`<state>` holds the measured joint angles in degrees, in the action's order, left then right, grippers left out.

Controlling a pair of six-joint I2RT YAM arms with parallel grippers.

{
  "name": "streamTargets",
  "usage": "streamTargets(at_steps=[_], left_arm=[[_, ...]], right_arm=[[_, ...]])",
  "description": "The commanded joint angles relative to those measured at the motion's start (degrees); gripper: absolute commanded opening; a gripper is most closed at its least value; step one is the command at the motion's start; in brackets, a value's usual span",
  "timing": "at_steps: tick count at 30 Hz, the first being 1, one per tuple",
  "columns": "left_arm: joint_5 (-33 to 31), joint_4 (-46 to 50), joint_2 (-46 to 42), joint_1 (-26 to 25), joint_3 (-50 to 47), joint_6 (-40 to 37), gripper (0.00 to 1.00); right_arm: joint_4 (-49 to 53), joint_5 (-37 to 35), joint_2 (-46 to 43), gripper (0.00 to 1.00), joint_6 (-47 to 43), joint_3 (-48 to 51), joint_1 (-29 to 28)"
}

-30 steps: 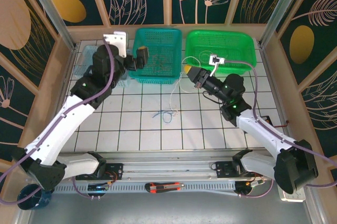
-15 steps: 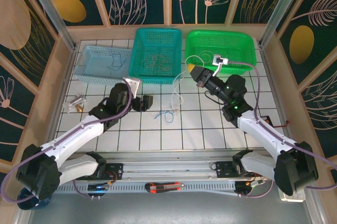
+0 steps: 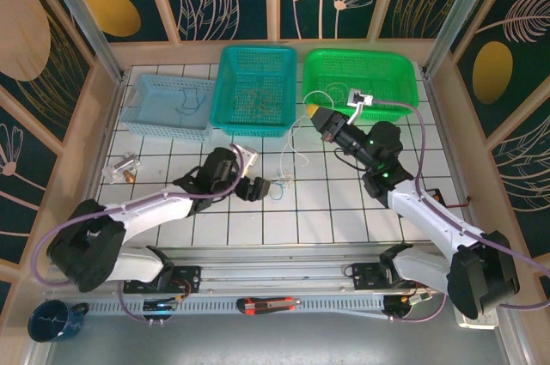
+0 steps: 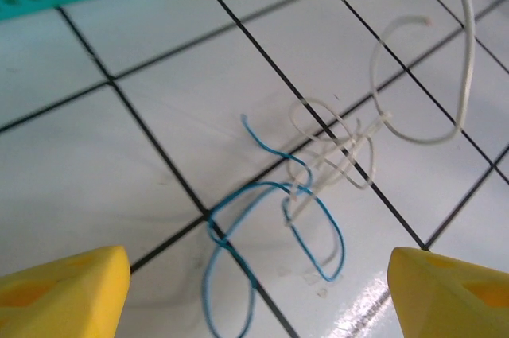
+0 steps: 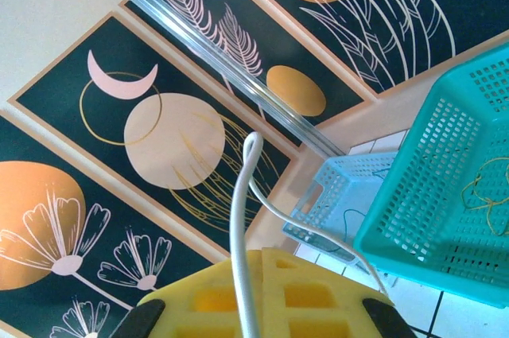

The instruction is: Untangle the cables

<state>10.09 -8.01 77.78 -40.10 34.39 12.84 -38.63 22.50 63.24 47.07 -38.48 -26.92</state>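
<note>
The cables point(image 3: 277, 185) lie as a small tangle on the white tiles in front of the teal basket. In the left wrist view a blue cable point(image 4: 270, 227) loops through a whitish cable point(image 4: 338, 155). My left gripper point(image 3: 262, 187) sits low just left of the tangle. It is open point(image 4: 258, 294), its yellow fingertips point(image 4: 67, 290) standing either side of the blue loop without touching it. My right gripper point(image 3: 320, 118) is raised near the green basket, shut point(image 5: 258, 290) on a white cable point(image 5: 243, 219). That cable point(image 3: 290, 137) hangs down to the tangle.
Three baskets line the back: light blue point(image 3: 163, 112) with a blue wire in it, teal point(image 3: 253, 116) with brownish wires, green point(image 3: 361, 103). A small clear object point(image 3: 120, 169) lies at the left. A cutter point(image 3: 266, 303) rests on the front rail.
My left arm has swung down from the teal basket to the table and moved right up to the tangle, its jaws narrowing slightly. The right gripper has stayed put with the white cable.
</note>
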Motion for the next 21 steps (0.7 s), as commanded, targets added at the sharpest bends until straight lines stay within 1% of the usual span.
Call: streamTargets(at_steps=[1, 7, 14, 17, 21], left_arm=[[0.72, -4.89, 2.26, -1.41, 1.04, -2.29, 0.84], [1.40, -8.39, 6.61, -1.86, 2.59, -3.57, 0.83], [4.13, -9.03, 12.39, -2.20, 5.39, -5.00, 0.78], [4.66, -9.69, 14.17, -2.31, 6.08, -5.02, 0.75], [5.50, -11.25, 16.46, -2.34, 7.21, -4.76, 0.64]], right_arm=[[-0.14, -0.66, -1.48, 0.00, 0.16, -0.08, 0.63], [-0.06, -0.27, -1.57, 0.00, 0.34, -0.10, 0.72], [-0.38, -0.30, -1.48, 0.00, 0.70, 0.07, 0.73], [-0.99, -0.18, -1.37, 0.00, 1.23, 0.17, 0.72], [-1.87, 0.48, -1.15, 0.00, 2.36, 0.25, 0.68]])
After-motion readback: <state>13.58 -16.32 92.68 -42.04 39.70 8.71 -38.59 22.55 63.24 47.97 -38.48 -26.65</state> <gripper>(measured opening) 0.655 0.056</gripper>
